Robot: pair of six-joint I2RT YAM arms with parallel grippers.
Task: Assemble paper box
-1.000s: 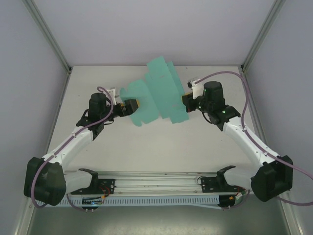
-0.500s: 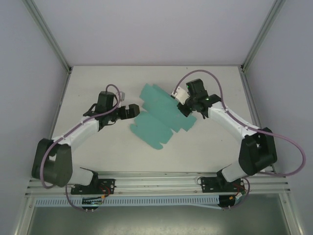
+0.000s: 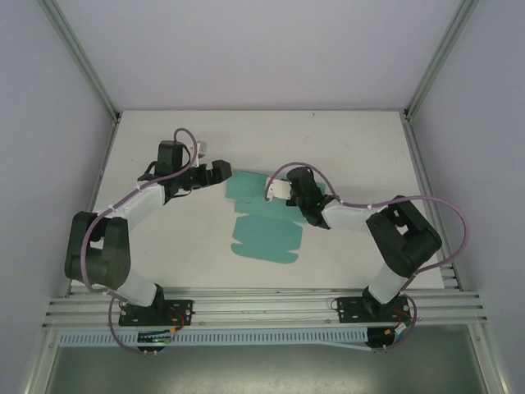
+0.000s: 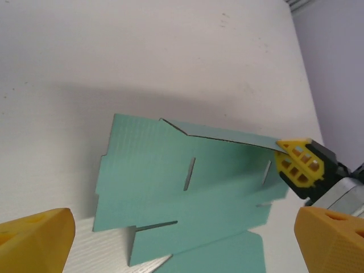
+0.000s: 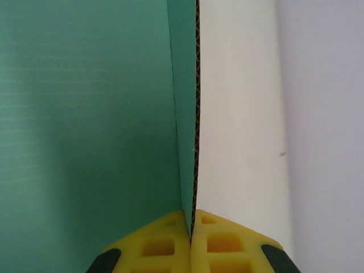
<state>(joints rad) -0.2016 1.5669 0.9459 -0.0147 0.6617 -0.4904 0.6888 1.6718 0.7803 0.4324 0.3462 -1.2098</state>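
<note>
- Paper box (image 3: pixel 267 238) is, as we see it from above, a flat teal-green die-cut sheet lying in the middle of the white table (image 3: pixel 164 246), between the two arms.
- We see its near panel with notched edges lying flat on the table. The far part of the sheet runs under the right wrist.
- In the left wrist view the paper box (image 4: pixel 187 187) shows two narrow slots cut in its surface, and a thin shadow lies along its left edge.
- From there we also see that one strip along the sheet's far edge is lifted off the table, rising towards the right.
- We find the right gripper (image 3: pixel 297 187) low over the right part of the sheet, its fingers pressed together on that lifted strip.
- In the right wrist view the right gripper (image 5: pixel 192 227) pinches the corrugated edge of the card (image 5: pixel 85 114) between its two yellow pads, with no gap beside the card.
- One of its yellow fingers (image 4: pixel 298 165) shows in the left wrist view at the high end of the strip.
- We see the left gripper (image 3: pixel 223 172) just beside the sheet's far left corner, its fingers (image 4: pixel 34 242) spread wide and holding nothing.
</note>
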